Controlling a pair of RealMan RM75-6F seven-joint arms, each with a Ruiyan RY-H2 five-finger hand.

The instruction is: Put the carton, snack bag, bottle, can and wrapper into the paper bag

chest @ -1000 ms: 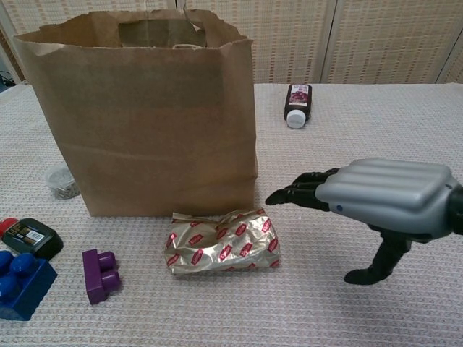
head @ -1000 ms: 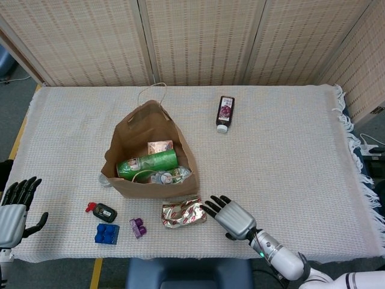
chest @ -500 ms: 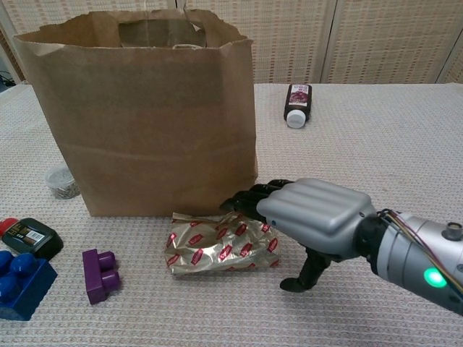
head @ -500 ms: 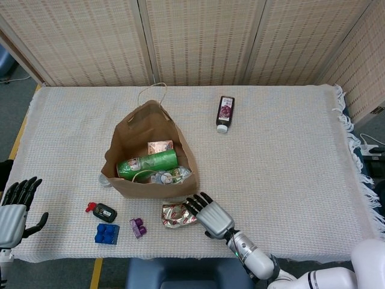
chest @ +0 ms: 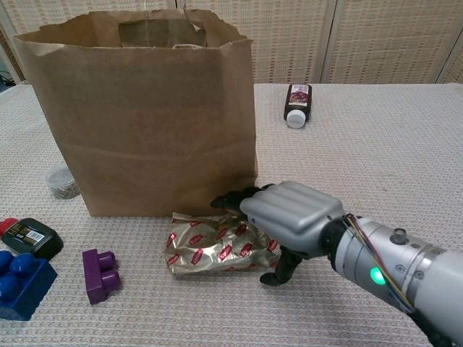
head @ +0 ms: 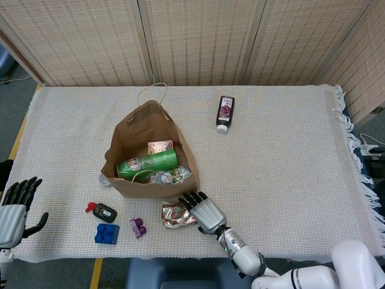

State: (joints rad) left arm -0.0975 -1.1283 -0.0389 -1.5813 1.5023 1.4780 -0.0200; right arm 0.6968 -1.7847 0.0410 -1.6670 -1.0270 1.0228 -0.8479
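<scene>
Right hand (head: 204, 212) lies over the wrapper (head: 175, 215) just beside the paper bag (head: 129, 186).

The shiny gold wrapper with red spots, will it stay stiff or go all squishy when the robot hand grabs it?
Probably squishy: the wrapper already looks crinkled and puffy. Its glossy foil may slip under the right hand. It lies flat, so it likely won't roll.

Wrapper (head: 175, 215) lay at 6 o'clock of paper bag (head: 129, 183), w/ right hand (head: 204, 212) over its 3 o'clock end.
</scene>
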